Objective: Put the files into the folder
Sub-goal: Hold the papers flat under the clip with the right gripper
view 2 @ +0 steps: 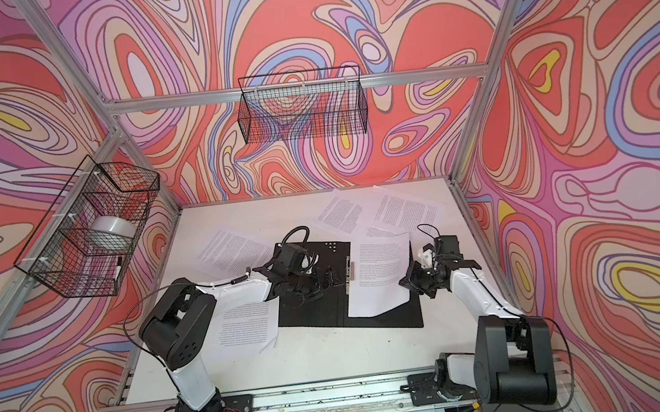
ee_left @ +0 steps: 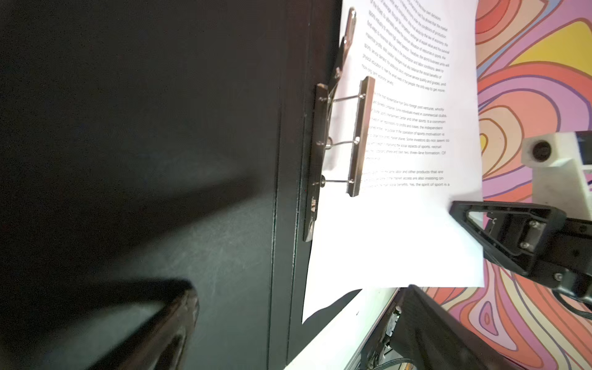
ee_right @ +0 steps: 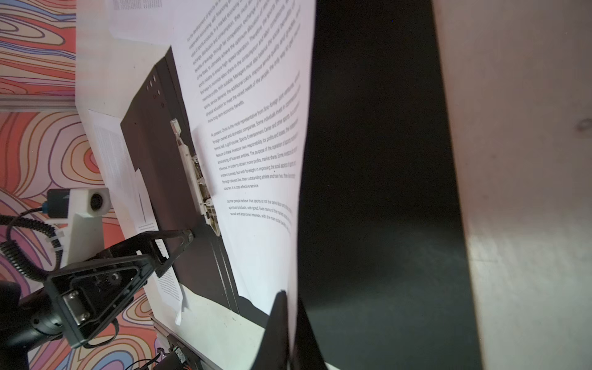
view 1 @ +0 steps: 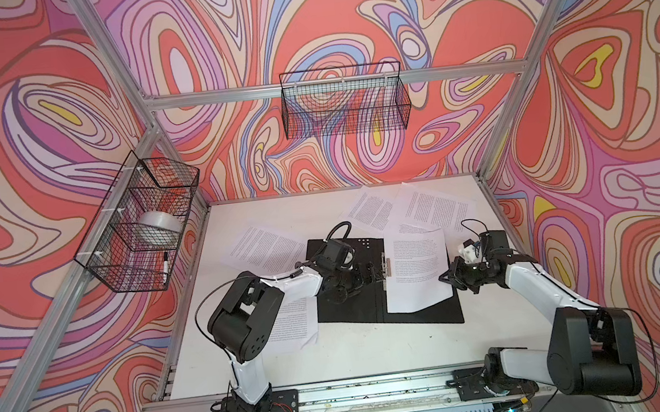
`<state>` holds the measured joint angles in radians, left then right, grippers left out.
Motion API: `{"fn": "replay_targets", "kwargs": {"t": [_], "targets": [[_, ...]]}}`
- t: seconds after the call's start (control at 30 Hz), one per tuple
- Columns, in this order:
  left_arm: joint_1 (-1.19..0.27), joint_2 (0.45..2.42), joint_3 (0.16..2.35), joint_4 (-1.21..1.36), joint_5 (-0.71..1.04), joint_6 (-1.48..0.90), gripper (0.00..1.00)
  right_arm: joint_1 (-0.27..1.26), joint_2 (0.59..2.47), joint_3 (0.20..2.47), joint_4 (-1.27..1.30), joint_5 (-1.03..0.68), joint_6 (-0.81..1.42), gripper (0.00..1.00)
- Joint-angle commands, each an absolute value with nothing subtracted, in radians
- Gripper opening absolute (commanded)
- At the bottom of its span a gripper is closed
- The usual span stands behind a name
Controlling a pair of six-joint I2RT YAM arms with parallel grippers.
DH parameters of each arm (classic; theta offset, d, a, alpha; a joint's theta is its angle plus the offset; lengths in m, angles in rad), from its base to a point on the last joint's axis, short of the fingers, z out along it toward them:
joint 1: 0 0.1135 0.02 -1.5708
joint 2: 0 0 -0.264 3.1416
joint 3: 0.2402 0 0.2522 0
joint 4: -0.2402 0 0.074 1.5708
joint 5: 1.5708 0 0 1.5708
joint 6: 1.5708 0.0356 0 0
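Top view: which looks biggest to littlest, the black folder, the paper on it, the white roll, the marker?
Biggest first:
folder
paper
white roll
marker
The roll hangs nearer the camera, yet still looks smaller than the paper.

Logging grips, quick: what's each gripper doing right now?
Left gripper: open, holding nothing.
Right gripper: shut on the printed sheet, at its edge.

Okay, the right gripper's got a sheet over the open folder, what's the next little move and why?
Probably slide the sheet slightly further in under the raised clip bar of the folder. The right gripper is shut on the sheet's outer edge, its inner edge lies under that bar, and the left gripper is open beside it, so seating likely comes before clamping.
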<state>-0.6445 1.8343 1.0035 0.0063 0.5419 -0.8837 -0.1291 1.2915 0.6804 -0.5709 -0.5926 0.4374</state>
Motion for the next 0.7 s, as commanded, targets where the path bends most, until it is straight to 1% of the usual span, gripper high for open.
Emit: {"fn": "replay_targets", "kwargs": {"t": [0.0, 0.23, 0.5, 0.6, 0.67], "targets": [[-0.606, 1.894, 0.926, -0.112, 0.452, -0.898, 1.00, -0.097, 1.317, 0.677, -0.558, -0.562, 0.422, 0.00], [-0.536, 1.891, 0.876, -0.095, 0.446, -0.909, 1.00, -0.026, 1.379, 0.719, -0.539, -0.534, 0.403, 0.00], [-0.476, 1.852, 0.821, -0.092, 0.432, -0.903, 1.00, 0.000, 1.472, 0.781, -0.494, -0.549, 0.370, 0.00], [-0.461, 1.841, 0.812, -0.093, 0.435, -0.900, 1.00, 0.000, 1.468, 0.797, -0.529, -0.532, 0.375, 0.00], [-0.461, 1.836, 0.816, -0.098, 0.428, -0.891, 1.00, 0.000, 1.433, 0.782, -0.568, -0.488, 0.395, 0.00]]}}
